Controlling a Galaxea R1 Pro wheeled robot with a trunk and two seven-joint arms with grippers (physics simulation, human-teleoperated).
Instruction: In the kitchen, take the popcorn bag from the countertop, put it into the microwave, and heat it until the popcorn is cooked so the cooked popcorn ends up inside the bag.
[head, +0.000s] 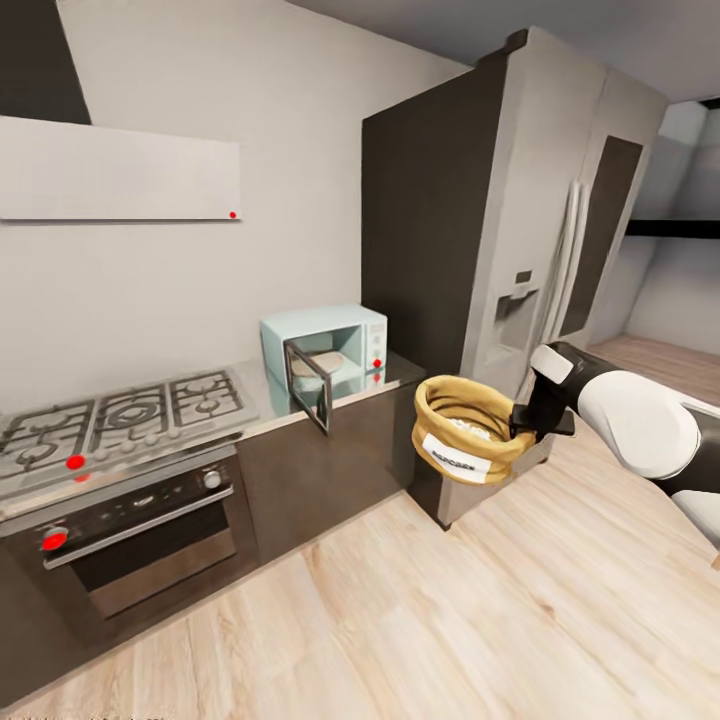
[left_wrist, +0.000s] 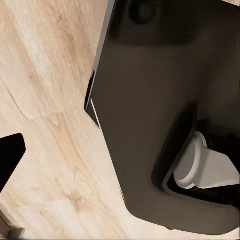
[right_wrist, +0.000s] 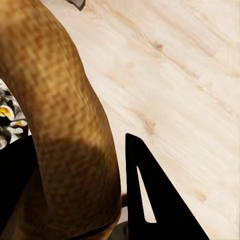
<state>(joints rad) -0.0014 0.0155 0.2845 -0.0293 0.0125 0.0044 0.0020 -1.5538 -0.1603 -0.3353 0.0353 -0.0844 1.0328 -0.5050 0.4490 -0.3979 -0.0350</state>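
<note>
- Gripping the rolled rim of the small tan-orange burlap popcorn bag (head: 462, 428), the black right gripper (head: 524, 418) holds it in the air over the pale wood plank floor (head: 400, 620), in front of the tall steel double-door fridge (head: 560, 230).
- Look at that bag in the head view: mouth open and tipped toward us, a white label with dark lettering on its front, pale contents just visible inside.
- From the right wrist camera, the burlap rim (right_wrist: 60, 125) curves down the left side of the picture, one dark finger (right_wrist: 150, 200) beside it, and whitish-yellow popped pieces of popcorn (right_wrist: 10, 120) peek out at the edge.
- Over on the glossy grey countertop (head: 280, 405), the pale mint-white boxy microwave (head: 335, 345) stands with its dark glass door (head: 308, 385) swung wide open, a small red light glowing on its side panel.
- Bag and microwave are well apart; the bag hangs off past the counter's end.
- Next along the counter sits the grated gas hob (head: 120, 420), above the dark built-in oven with a steel handle (head: 140, 530), and the flat white range hood (head: 120, 170) hangs on the wall.
- The left wrist camera gives us the robot's own dark base (left_wrist: 160, 100) over the floorboards, and a black fingertip (left_wrist: 10, 155) at the edge; I cannot tell how that left pincer stands.
</note>
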